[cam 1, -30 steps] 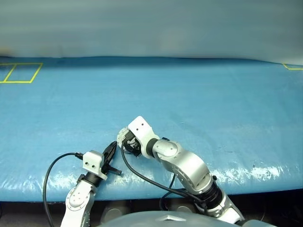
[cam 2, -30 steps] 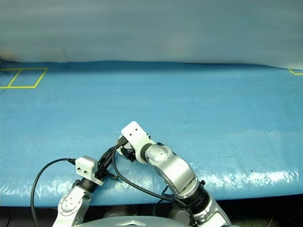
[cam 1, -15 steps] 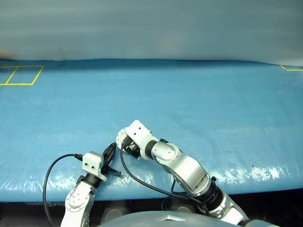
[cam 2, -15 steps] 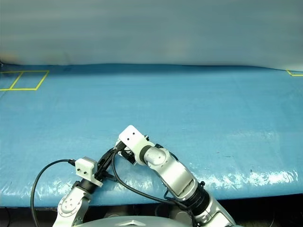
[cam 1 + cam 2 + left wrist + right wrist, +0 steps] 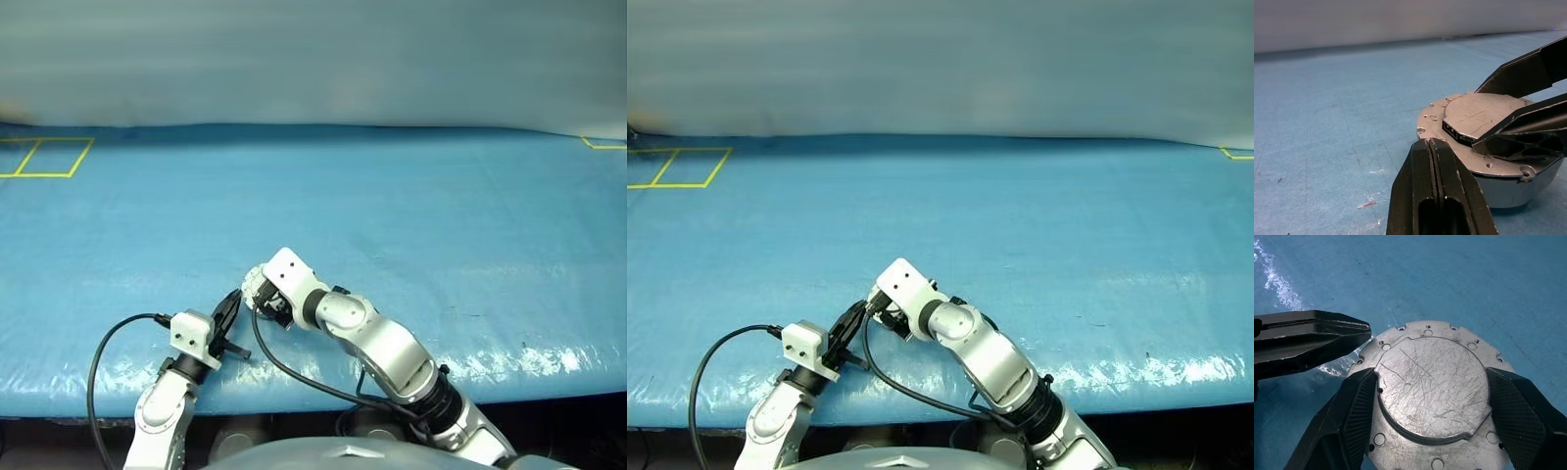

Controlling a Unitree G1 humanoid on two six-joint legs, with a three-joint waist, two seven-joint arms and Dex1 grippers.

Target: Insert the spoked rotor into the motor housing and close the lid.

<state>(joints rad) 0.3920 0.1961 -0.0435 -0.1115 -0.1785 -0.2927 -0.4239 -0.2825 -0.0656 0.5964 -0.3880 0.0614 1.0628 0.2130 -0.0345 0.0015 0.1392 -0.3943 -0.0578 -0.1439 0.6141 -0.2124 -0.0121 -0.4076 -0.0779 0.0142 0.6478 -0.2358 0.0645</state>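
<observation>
I'm straddling the closed lid [image 5: 1431, 387] with the spread right end effector [image 5: 1430, 431] — rigid, slick metal, gripping the rim; left end effector [image 5: 1432, 188] clenched empty

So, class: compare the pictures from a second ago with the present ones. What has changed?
Nothing visibly changed. The right gripper still straddles the closed lid of the motor housing, and the shut left gripper still rests beside its rim on the blue table.

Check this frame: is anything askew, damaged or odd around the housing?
Nothing serious. The lid lies flat and closed on the motor housing; its silver face is scratched. The right gripper straddles it; the left gripper, shut, sits at its rim.
</observation>
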